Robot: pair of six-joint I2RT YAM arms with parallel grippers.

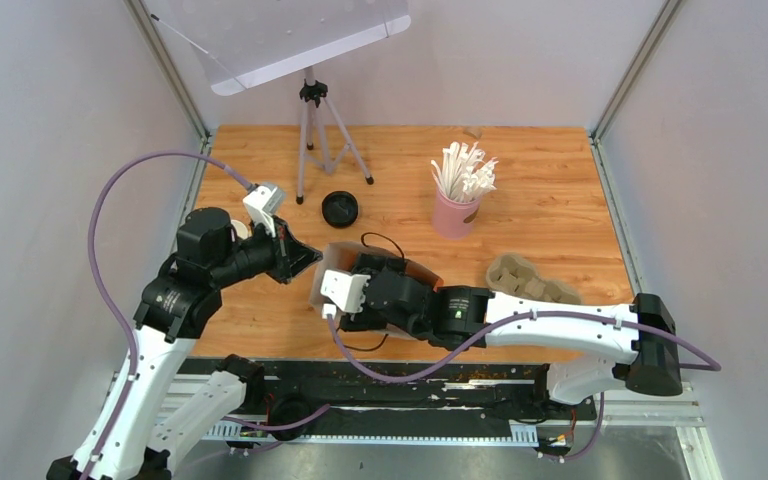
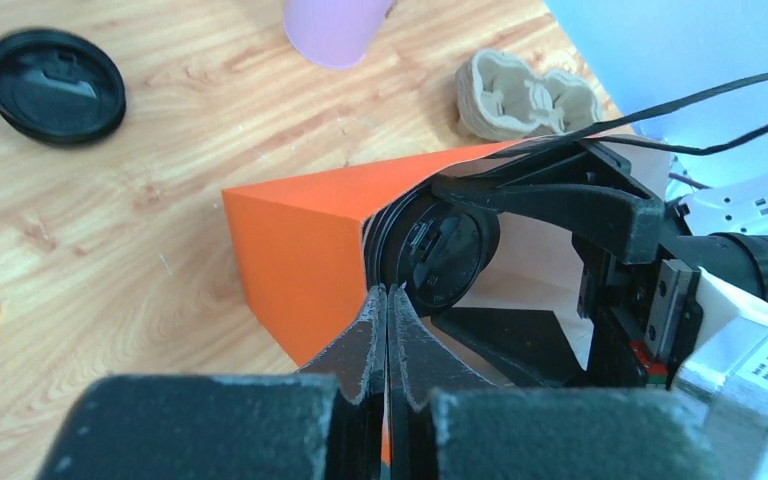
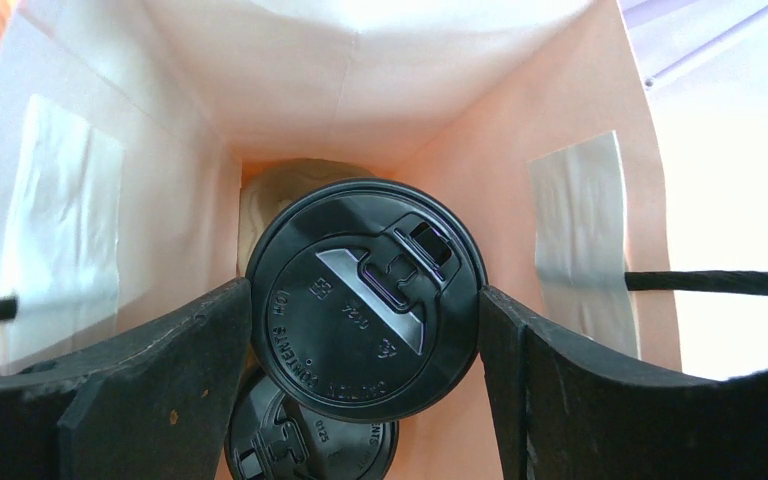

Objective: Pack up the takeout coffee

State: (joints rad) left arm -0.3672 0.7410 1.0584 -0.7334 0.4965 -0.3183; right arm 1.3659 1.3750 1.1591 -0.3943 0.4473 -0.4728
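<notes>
An orange paper bag [image 2: 300,240] lies on its side mid-table, mouth towards the arms [image 1: 332,262]. My left gripper [image 2: 388,292] is shut on the rim of the bag's mouth; a thin strip of paper shows between its fingers. My right gripper [image 3: 365,300] reaches into the bag [image 3: 360,90], its fingers [image 3: 175,360] pressed on both sides of a takeout coffee [image 3: 365,300] with a black lid. A second black-lidded cup [image 3: 310,445] lies just below it inside the bag. In the left wrist view the held cup's lid [image 2: 445,255] shows in the bag's mouth.
A loose black lid [image 1: 340,208] lies behind the bag. A pink cup of white straws [image 1: 457,205] stands at the back right. A brown pulp cup tray [image 1: 530,280] sits right of the bag. A tripod [image 1: 312,130] stands at the back left.
</notes>
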